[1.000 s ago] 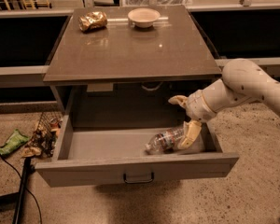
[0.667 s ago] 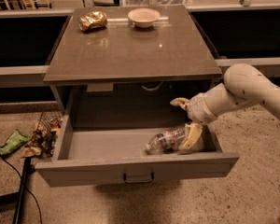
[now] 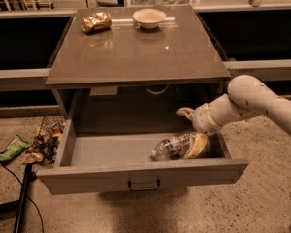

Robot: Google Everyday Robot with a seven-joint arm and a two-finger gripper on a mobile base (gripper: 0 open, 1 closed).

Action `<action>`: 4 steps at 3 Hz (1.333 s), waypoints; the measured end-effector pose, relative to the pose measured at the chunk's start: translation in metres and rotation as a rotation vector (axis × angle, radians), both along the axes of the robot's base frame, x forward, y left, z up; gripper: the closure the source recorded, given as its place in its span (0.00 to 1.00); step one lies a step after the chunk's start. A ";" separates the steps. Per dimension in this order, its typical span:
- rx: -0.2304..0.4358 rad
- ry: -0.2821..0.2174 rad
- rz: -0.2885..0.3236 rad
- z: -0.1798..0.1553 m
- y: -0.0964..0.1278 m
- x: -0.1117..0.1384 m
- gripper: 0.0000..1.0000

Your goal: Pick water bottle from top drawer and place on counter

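Note:
The top drawer (image 3: 140, 177) is pulled out wide under the counter (image 3: 136, 52). The water bottle (image 3: 170, 147) lies on its side at the right of the drawer floor, cap end pointing left. My gripper (image 3: 190, 130) reaches into the drawer from the right, just above the bottle's right end. It is open. One finger (image 3: 197, 146) is down against the bottle's right end. The other finger (image 3: 185, 112) stands raised above and behind it. The bottle rests on the drawer floor.
A gold foil bag (image 3: 96, 21) and a pale bowl (image 3: 149, 18) sit at the back of the counter. Litter and a wire basket (image 3: 44, 140) lie on the floor left of the drawer. A dark cable (image 3: 22, 198) runs along the floor at the lower left.
My arm has shifted slightly left and down. The gripper stays at the bottle's right end, and the bottle has not moved.

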State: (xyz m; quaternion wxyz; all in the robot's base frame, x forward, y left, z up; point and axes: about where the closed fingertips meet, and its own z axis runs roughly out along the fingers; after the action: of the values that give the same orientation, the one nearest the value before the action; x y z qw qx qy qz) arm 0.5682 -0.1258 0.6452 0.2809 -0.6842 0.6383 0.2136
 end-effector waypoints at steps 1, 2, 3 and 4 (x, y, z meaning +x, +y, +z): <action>0.009 0.019 -0.007 -0.015 0.000 0.001 0.00; 0.012 0.040 -0.015 -0.027 0.000 0.001 0.17; 0.069 0.039 -0.042 -0.030 -0.003 0.000 0.40; 0.150 0.027 -0.074 -0.024 -0.009 -0.003 0.63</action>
State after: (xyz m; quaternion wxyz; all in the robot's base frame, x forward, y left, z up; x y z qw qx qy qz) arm 0.5649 -0.1347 0.6209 0.3303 -0.6343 0.6491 0.2595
